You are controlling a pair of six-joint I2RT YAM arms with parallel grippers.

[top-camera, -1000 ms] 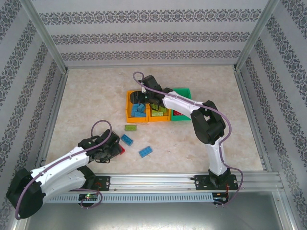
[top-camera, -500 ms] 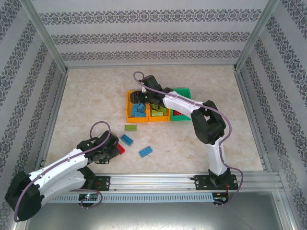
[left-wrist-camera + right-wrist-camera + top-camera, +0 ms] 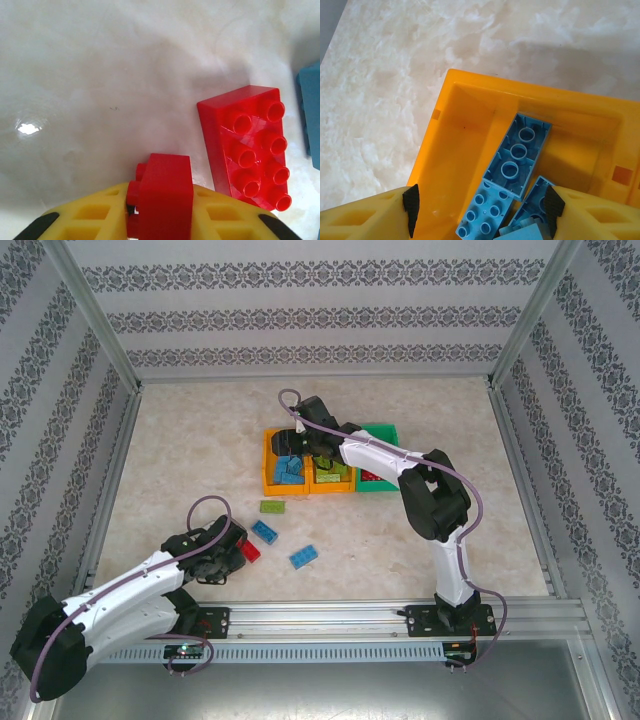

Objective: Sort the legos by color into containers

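The left gripper [image 3: 161, 197] has its yellow fingers [image 3: 85, 217] squeezed shut on a small red brick [image 3: 166, 187]. The brick's bumps stick out to the left in the wrist view. Just to its right, a long red brick [image 3: 247, 147] lies flat on the table [image 3: 100, 75] with its bumps up. Its long side runs away from the gripper, and the far end leans a little left. A blue brick [image 3: 311, 115] sits just beside it on the right, with a thin gap between them. The table to the left and ahead is bare.

From above, this gripper [image 3: 232, 548] is low over the near left part of the table. Two blue bricks [image 3: 265, 531] [image 3: 304, 556] and a green brick [image 3: 271, 507] lie loose between it and the bins. The green brick's long side runs left to right.

An orange bin [image 3: 267, 462], a second orange bin [image 3: 330, 483] and a green bin [image 3: 385, 430] stand side by side in a row mid-table.

The right gripper [image 3: 481, 207] hangs over the first orange bin [image 3: 470, 85], with its fingers [image 3: 411, 210] wide apart. Blue bricks lie inside. One upside-down blue brick [image 3: 520, 155] has its long side slanting up and to the right. A strip along the bin's left side is bare.
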